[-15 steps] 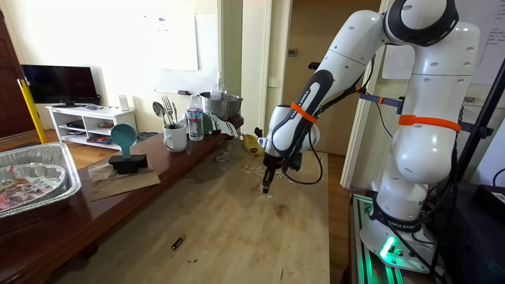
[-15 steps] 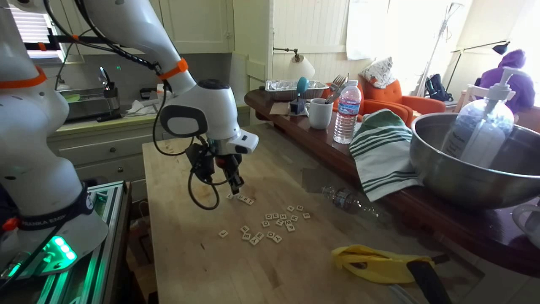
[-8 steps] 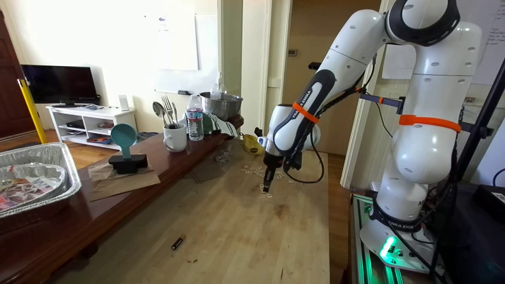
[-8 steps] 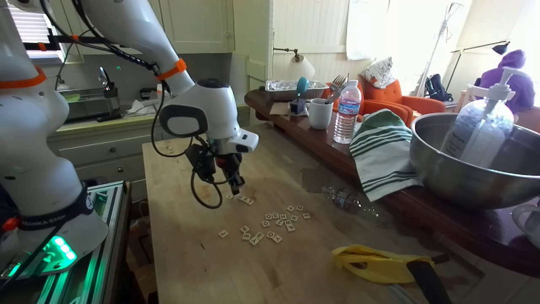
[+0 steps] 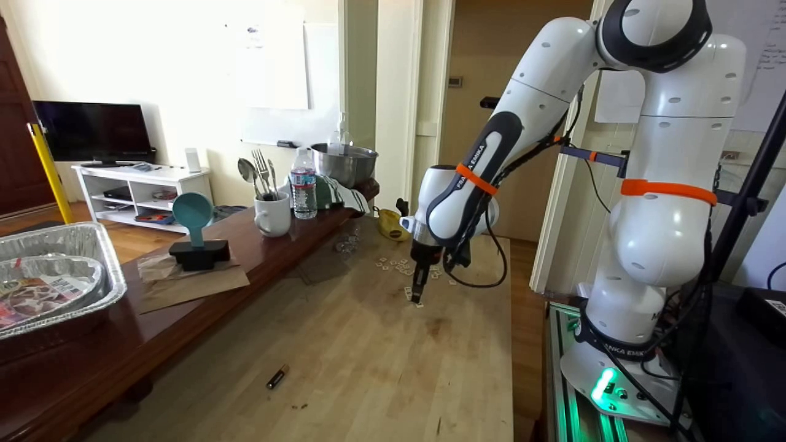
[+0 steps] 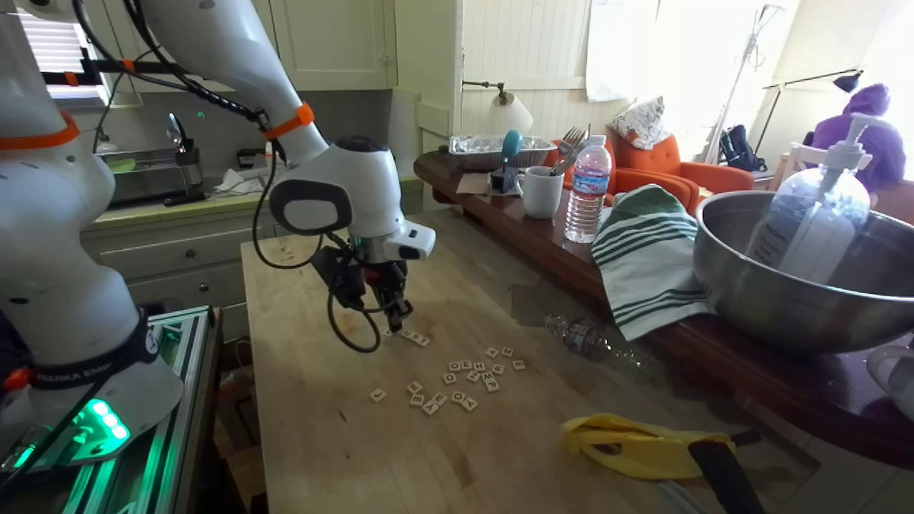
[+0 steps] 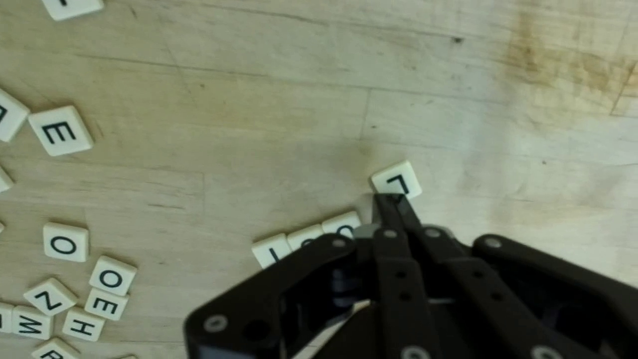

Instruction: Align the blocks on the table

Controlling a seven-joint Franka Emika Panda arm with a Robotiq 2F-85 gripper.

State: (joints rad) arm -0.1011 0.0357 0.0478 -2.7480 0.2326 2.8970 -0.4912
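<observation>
Black jointed pincer [image 7: 390,197]: fingertips together.
Square cream tile [image 7: 398,178]: just beside the tips, its "L" readable only in wrist view.

I'm seeing cream blocks [image 7: 61,130] lettered in black, a light-brown, wood-grained desk [image 6: 400,457] and my black hand [image 7: 393,198]. Orange bands [image 5: 668,191] are ringing my white arm [image 5: 543,67]. I'm viewing a green-and-white striped towel [image 6: 646,260] and a glowing green light [image 5: 603,384].

a dark television [image 5: 92,132] stands on a low white cabinet [image 5: 169,174] before a pale wall [image 5: 184,61], wooden floor [image 5: 141,244] beneath; elsewhere, orange armchairs [image 6: 664,160], pale cupboards [image 6: 335,43] and a window with blinds [image 6: 50,46].
</observation>
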